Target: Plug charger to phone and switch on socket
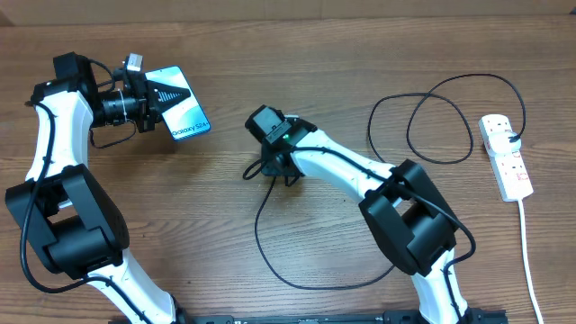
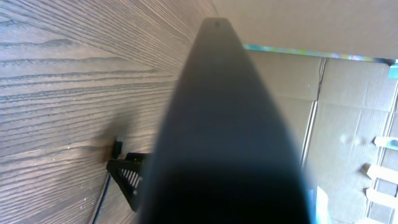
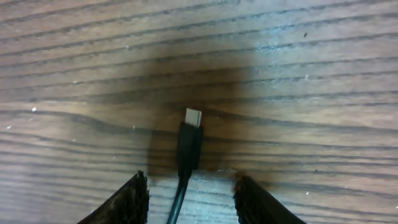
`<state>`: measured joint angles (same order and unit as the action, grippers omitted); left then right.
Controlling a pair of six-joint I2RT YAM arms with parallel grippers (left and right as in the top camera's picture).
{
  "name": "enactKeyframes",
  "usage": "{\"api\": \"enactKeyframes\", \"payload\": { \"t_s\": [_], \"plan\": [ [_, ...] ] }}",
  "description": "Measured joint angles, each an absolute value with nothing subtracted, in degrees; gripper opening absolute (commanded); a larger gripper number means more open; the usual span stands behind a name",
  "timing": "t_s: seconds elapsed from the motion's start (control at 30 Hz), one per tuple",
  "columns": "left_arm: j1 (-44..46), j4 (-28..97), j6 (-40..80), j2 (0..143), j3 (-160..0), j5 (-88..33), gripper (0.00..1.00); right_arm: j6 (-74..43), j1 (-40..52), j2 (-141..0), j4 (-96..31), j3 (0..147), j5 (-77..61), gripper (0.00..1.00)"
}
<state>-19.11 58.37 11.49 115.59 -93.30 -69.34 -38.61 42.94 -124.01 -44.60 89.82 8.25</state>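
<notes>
The phone (image 1: 189, 115), light blue screen up, is held tilted above the table's left side, with my left gripper (image 1: 160, 95) shut on one long side. A dark, blurred shape fills the middle of the left wrist view and hides part of the jaws. The charger (image 1: 257, 236), a thin black cable, loops across the table middle. Its plug tip (image 3: 193, 117) lies flat on the wood. My right gripper (image 3: 189, 200) hangs low over it, open, one finger on each side of the cable without touching. The white socket (image 1: 506, 155) lies at the far right.
The socket's white cord (image 1: 529, 261) runs toward the front edge on the right. The black cable makes large loops (image 1: 432, 126) just left of the socket. Cardboard boxes (image 2: 348, 112) stand beyond the table.
</notes>
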Motion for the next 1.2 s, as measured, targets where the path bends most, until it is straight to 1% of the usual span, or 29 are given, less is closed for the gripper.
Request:
{"api": "enactKeyframes", "payload": {
  "t_s": [0.07, 0.2, 0.27, 0.4, 0.5, 0.53, 0.57, 0.6, 0.8, 1.07, 1.13, 1.2],
  "plan": [
    [-19.11, 58.35, 11.49, 115.59, -93.3, -69.32, 0.04, -38.76, 43.44, -124.4, -44.34, 89.82, 9.96, 0.38],
    [-19.11, 58.39, 11.49, 115.59, -93.3, -69.32, 0.04, -38.96, 43.59, -124.81, -43.33, 89.82, 12.08, 0.36],
    [-19.11, 58.5, 11.49, 115.59, -93.3, -69.3, 0.04, -38.98, 43.59, -125.12, -43.0, 90.0, 12.64, 0.34],
    [-19.11, 58.5, 11.49, 115.59, -93.3, -69.3, 0.04, -39.05, 43.59, -125.29, -43.03, 90.11, 12.78, 0.23],
    [-19.11, 58.5, 11.49, 115.59, -93.3, -69.3, 0.04, -39.11, 43.53, -125.38, -42.63, 90.13, 12.91, 0.17],
    [-19.11, 58.52, 11.49, 115.59, -93.3, -69.3, 0.04, -39.07, 43.53, -125.4, -42.65, 90.17, 12.86, 0.14],
    [-19.11, 58.52, 11.49, 115.59, -93.3, -69.3, 0.04, -39.07, 43.48, -125.43, -42.63, 90.21, 12.82, 0.08],
    [-19.11, 58.5, 11.49, 115.59, -93.3, -69.3, 0.04, -39.16, 43.44, -125.45, -42.65, 90.28, 12.49, 0.04],
    [-19.11, 58.52, 11.46, 115.59, -93.3, -69.12, 0.04, -38.79, 41.04, -125.62, -44.77, 91.24, 6.92, 0.04],
    [-19.11, 58.52, 11.46, 115.59, -93.3, -69.1, 0.04, -38.28, 33.98, -125.58, -53.23, 92.58, -1.63, 0.04],
    [-19.11, 58.5, 11.46, 115.59, -93.3, -69.1, 0.04, -37.95, 32.58, -125.56, -56.75, 93.03, -1.96, 0.07],
    [-19.11, 58.52, 11.46, 115.59, -93.3, -69.1, 0.04, -37.74, 31.77, -125.56, -58.81, 93.06, -1.56, 0.15]
  ]
}}
